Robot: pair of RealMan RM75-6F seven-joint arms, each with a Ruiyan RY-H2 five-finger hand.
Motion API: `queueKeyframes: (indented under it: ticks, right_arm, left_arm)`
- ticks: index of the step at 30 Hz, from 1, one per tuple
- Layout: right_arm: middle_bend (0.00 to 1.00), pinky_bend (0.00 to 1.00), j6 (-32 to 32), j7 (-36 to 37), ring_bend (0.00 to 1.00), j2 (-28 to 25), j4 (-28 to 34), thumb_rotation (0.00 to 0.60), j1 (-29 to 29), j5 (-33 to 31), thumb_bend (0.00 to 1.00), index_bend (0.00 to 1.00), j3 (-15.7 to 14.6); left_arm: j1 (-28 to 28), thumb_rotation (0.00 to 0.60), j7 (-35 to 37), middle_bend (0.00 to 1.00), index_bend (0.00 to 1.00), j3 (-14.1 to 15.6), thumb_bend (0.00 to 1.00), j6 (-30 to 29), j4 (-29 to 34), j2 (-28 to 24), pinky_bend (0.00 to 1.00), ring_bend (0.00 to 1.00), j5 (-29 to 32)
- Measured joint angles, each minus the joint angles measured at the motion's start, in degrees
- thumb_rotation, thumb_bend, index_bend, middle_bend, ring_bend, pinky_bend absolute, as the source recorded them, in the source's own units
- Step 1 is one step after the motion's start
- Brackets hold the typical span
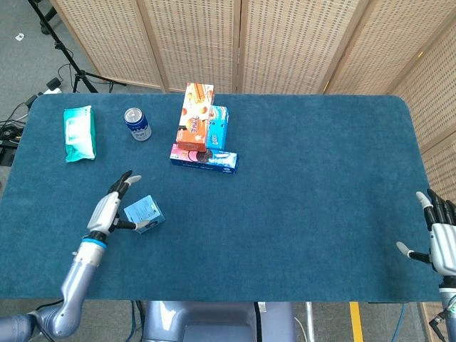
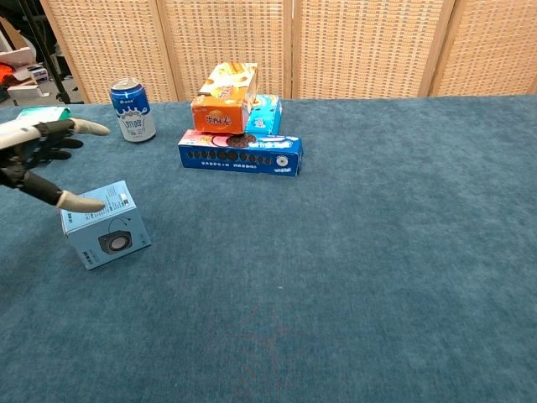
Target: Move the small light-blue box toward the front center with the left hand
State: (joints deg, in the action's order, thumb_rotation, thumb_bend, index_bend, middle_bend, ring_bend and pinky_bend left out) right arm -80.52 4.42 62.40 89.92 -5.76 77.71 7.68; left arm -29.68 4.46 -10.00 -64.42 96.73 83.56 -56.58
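The small light-blue box (image 1: 144,214) (image 2: 105,225) stands on the blue table (image 1: 306,185) at the front left, tilted a little, with a round speaker picture on its front face. My left hand (image 1: 110,207) (image 2: 38,159) is just left of it, fingers spread wide and holding nothing. Its thumb tip reaches the box's upper left corner; I cannot tell whether it touches. My right hand (image 1: 441,239) is held open above the table's front right edge, seen only in the head view.
A stack of snack boxes (image 1: 203,132) (image 2: 239,138) sits at the back centre. Left of it stand a blue can (image 1: 137,123) (image 2: 132,109) and a green wipes pack (image 1: 79,133) (image 2: 33,113). Wicker screens close off the back.
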Motion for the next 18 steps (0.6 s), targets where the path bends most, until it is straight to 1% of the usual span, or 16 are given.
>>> queueKeyframes:
  ticks: [2,5,10,12,14,18]
  right_arm:
    - [0.0,0.0,0.03,0.12,0.0,-0.01,-0.05,0.6,0.0,-0.12,0.0,0.0,0.07]
    - [0.0,0.0,0.12,0.15,0.0,0.01,-0.15,0.6,-0.02,-0.17,0.0,0.0,0.08]
    - [0.0,0.0,0.13,0.26,0.0,-0.01,-0.16,0.6,-0.01,-0.29,0.0,0.0,0.13]
    - [0.0,0.0,0.22,0.29,0.0,-0.02,-0.21,0.6,-0.02,-0.44,0.0,0.0,0.18]
    - [0.0,0.0,0.29,0.29,0.0,-0.01,-0.22,0.6,-0.05,-0.47,0.0,0.0,0.19]
    - [0.0,0.0,0.38,0.19,0.0,0.02,-0.22,0.6,-0.09,-0.53,0.0,0.0,0.2]
  left_arm:
    - [-1.57,0.6,-4.07,0.0,0.14,-1.5,0.0,1.68,1.81,0.17,0.0,0.0,4.58]
    - [-3.54,0.6,-7.27,0.0,0.14,-3.21,0.0,3.36,3.2,0.8,0.0,0.0,8.41]
    - [-4.53,0.6,-9.94,0.0,0.14,-3.87,0.0,3.18,3.04,2.09,0.0,0.0,11.04]
    - [-4.75,0.6,-10.57,0.0,0.14,-4.01,0.0,2.99,2.71,2.67,0.03,0.0,12.58]
    - [-4.96,0.6,-11.55,0.0,0.14,-4.14,0.0,2.66,2.23,3.42,0.07,0.0,14.13]
    - [-5.07,0.6,-13.06,0.0,0.14,-4.32,0.0,0.93,1.31,4.85,0.14,0.01,15.39]
